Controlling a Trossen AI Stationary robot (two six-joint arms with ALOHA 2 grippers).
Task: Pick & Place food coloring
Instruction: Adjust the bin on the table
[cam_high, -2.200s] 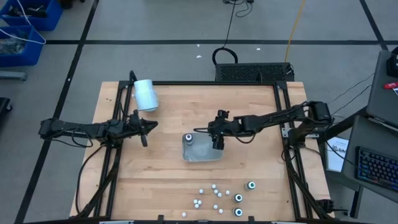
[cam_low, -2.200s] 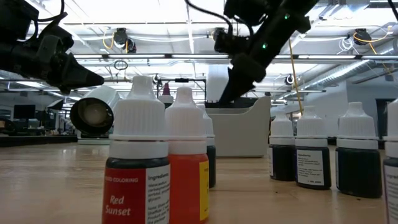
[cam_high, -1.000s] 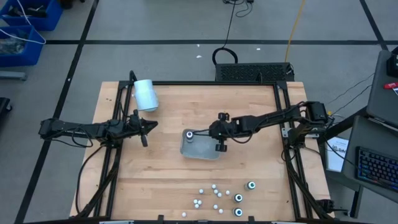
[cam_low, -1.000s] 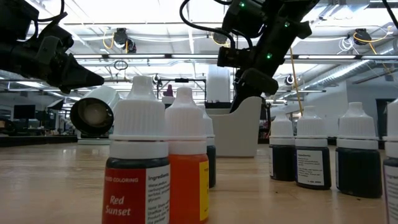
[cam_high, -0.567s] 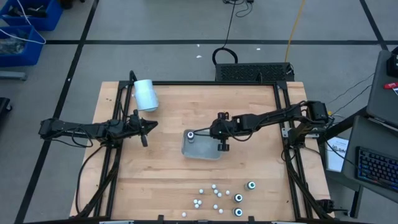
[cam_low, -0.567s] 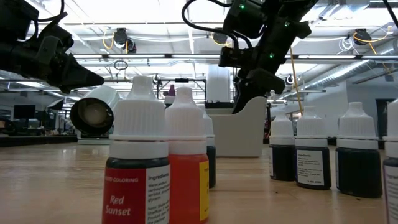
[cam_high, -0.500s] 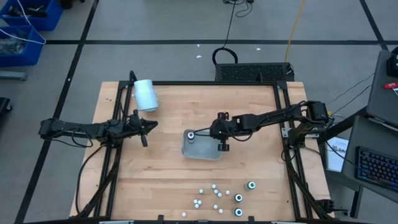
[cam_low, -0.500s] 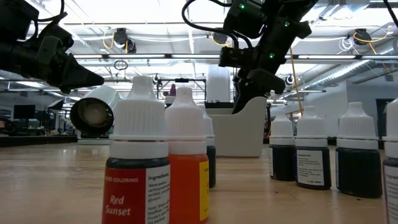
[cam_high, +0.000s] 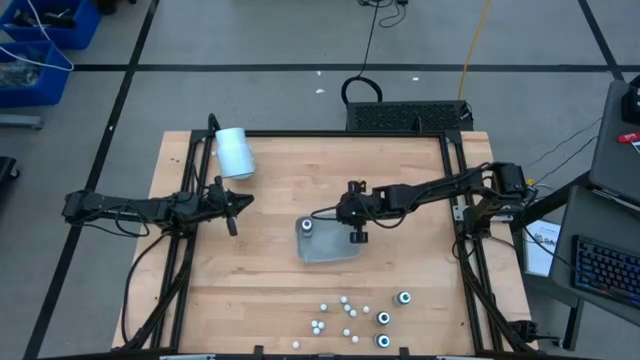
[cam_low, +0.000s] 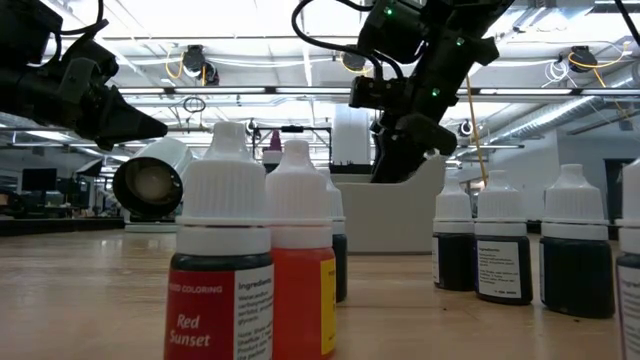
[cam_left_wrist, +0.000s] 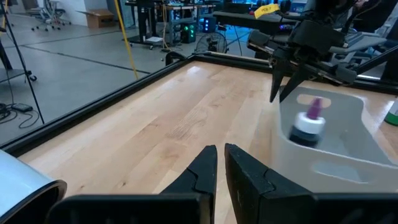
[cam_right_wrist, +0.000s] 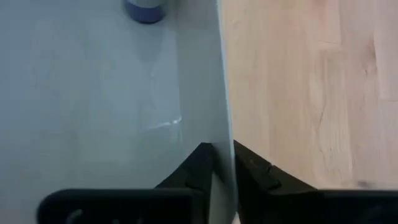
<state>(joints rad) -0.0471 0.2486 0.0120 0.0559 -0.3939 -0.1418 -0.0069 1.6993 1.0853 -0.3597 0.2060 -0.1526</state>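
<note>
A grey tray (cam_high: 330, 248) rests by its base on the middle of the table, with one small bottle of food coloring (cam_high: 307, 226) standing in its left end. My right gripper (cam_high: 355, 232) is at the tray's far wall, shut on it. Several more food coloring bottles (cam_high: 350, 318) stand near the table's front edge; the low view shows them close up, a red one (cam_low: 225, 270) and an orange one (cam_low: 298, 270) foremost. My left gripper (cam_high: 232, 210) hovers at the table's left, shut on nothing. My right gripper has the tray's far wall (cam_right_wrist: 224, 134) between its fingers, one finger (cam_right_wrist: 200, 163) inside the tray and one outside. The fingers come from above, pointing down. The wall fills the gap between them. The tray's base stays on the table.
A large white cylinder (cam_high: 234, 152) lies on its side at the far left of the table. Bare wood lies between the tray and the bottles at the front. A black frame (cam_high: 455, 180) borders the table.
The tray has turned a little on the table under my right gripper; its left end with the bottle has swung toward the near edge. My right gripper has shifted slightly with it.
</note>
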